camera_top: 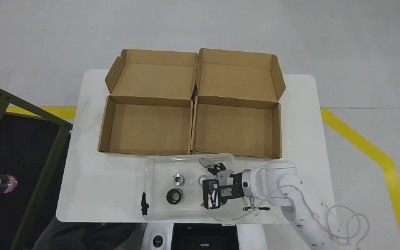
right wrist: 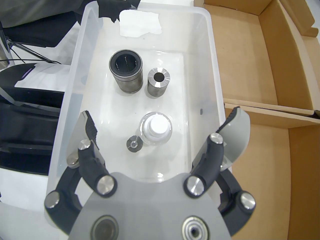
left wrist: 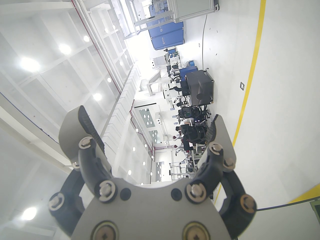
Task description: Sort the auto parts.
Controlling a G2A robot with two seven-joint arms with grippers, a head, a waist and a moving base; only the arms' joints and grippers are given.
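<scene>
Auto parts (camera_top: pixel 174 196) sit in a clear plastic bin (right wrist: pixel 214 58) at the near edge of the bench (camera_top: pixel 87 187). I can make out 4: a dark linear bearing (right wrist: pixel 126 72) standing on end, a steel bushing (right wrist: pixel 158 81) just beside it, a white-capped piece (right wrist: pixel 155 128) nearer the wrist, and a small toothed piece (right wrist: pixel 134 144) touching or almost touching that one (I cannot tell which). Beyond the bin lie 2 open cardboard boxes (camera_top: pixel 149 128), side by side.

The right tool (right wrist: pixel 162 119) hangs above the bin, roughly over the white-capped piece, with its fingers (right wrist: pixel 87 126) spread wide and nothing between them. 1 finger looks to stand over the bin's wall on the box side rather than inside it. The left tool (left wrist: pixel 150 116) is also spread and holds nothing; it points away into the hall.

The step in hand is probably a pick from the bin. To do it well, I would shift the right tool toward the bin's middle so both fingers clear the wall, square it on 1 part, and come straight down. The white-capped and toothed pieces are the awkward pair, since closing on either may catch the other. Grip low on the body, lift straight up past the rim, then carry across to a box.
</scene>
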